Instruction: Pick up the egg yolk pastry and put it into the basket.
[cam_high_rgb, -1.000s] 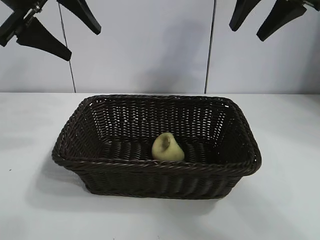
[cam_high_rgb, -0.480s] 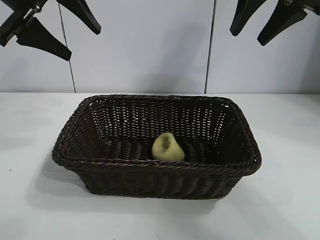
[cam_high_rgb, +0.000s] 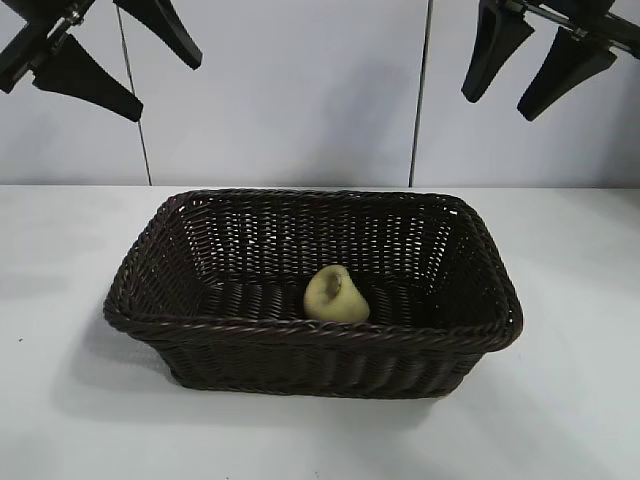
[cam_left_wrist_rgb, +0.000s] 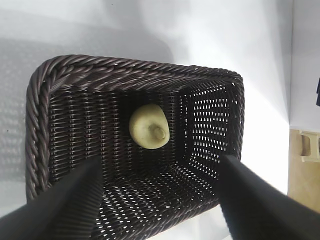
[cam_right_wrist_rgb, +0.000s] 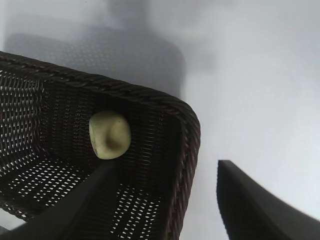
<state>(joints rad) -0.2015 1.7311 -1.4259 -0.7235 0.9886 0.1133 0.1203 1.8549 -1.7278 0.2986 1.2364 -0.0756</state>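
In the lower middle of the frame the dark woven basket (cam_high_rgb: 312, 345) stands on the white table (cam_high_rgb: 570, 400), and the egg yolk pastry (cam_high_rgb: 336, 295) lies inside it, against the near wall. Far behind, the left gripper (cam_high_rgb: 105, 55) hangs in the upper left corner and the right gripper (cam_high_rgb: 525, 80) in the upper right, both with fingers spread and holding nothing.

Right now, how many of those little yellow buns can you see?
1. The egg yolk pastry lies inside the basket, on its floor near the front wall. No others show; the basket's walls hide little.
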